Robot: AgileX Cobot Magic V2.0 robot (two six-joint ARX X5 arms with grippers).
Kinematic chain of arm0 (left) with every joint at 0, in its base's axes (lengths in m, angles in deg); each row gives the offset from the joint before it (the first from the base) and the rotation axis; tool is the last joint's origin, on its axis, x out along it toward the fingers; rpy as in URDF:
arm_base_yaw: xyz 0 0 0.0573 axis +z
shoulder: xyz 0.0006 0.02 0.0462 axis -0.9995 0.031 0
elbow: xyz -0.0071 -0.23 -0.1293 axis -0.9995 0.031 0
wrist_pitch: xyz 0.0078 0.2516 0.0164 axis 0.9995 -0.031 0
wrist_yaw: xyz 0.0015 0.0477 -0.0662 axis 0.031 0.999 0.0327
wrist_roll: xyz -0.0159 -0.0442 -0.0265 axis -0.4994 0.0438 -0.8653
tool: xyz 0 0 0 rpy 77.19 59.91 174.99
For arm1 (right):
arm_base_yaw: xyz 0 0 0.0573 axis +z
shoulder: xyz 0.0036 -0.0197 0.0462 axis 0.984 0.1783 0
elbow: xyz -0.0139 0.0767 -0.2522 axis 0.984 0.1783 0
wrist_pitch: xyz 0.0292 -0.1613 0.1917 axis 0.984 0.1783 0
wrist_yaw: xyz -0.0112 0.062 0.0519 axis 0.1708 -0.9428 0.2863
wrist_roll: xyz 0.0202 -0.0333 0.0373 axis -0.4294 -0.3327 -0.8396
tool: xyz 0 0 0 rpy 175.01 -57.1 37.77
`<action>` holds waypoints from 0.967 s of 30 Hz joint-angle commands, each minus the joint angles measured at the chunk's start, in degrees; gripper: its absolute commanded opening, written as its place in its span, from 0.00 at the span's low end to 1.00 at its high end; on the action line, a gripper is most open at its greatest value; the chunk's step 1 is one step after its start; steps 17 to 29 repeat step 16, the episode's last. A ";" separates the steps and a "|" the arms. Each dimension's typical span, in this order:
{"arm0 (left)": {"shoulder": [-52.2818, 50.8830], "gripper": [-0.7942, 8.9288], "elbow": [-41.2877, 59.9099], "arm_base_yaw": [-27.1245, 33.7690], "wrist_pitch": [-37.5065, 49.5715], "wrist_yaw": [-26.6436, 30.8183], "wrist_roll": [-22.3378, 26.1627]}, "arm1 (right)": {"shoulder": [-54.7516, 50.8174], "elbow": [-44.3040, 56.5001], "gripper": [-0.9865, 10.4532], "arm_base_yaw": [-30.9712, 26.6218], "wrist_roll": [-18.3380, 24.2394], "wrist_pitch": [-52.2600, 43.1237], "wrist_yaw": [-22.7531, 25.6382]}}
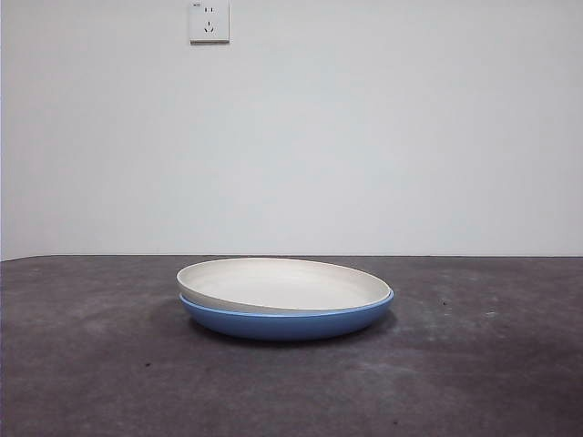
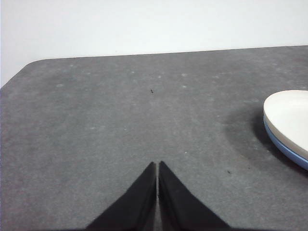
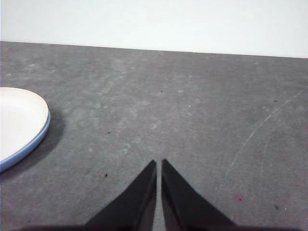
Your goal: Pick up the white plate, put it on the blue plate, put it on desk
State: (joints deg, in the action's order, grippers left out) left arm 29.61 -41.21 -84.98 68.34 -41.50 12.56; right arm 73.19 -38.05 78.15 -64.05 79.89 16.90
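From my station I see the white plate (image 1: 284, 283) sitting inside the blue plate (image 1: 287, 321), and the two make one stack on the desk (image 1: 91, 364). The stack stands about in the middle of the desk's width, some way in from the far edge where the desk meets the white wall (image 1: 364, 137). The white plate is nested a little tilted: its rim rises higher above the blue rim on one side, and on the other side the two rims are nearly level. The blue plate rests flat on the desk and throws a soft shadow around its base.

The left gripper (image 2: 157, 166) hangs over bare desk, well apart from the stack; its jaws are pressed together with only a thin line between them, and they hold nothing. In the left wrist view only a part of both plates shows at the side of the picture.

The right gripper (image 3: 159, 163) is also over bare desk, away from the stack, with its jaws closed to a narrow slit and nothing between them. No gripper touches a plate.

A wall socket (image 1: 209, 21) sits high on the wall.
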 commanded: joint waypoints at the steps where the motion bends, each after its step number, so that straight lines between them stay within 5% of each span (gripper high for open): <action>1: -0.09 0.09 1.16 0.11 -0.48 0.09 -0.35 | -0.15 0.26 0.10 -0.07 -0.61 0.04 0.00; 29: -0.09 0.09 1.16 0.13 -0.48 0.09 -0.35 | -0.15 0.26 0.10 -0.07 -0.61 0.04 0.00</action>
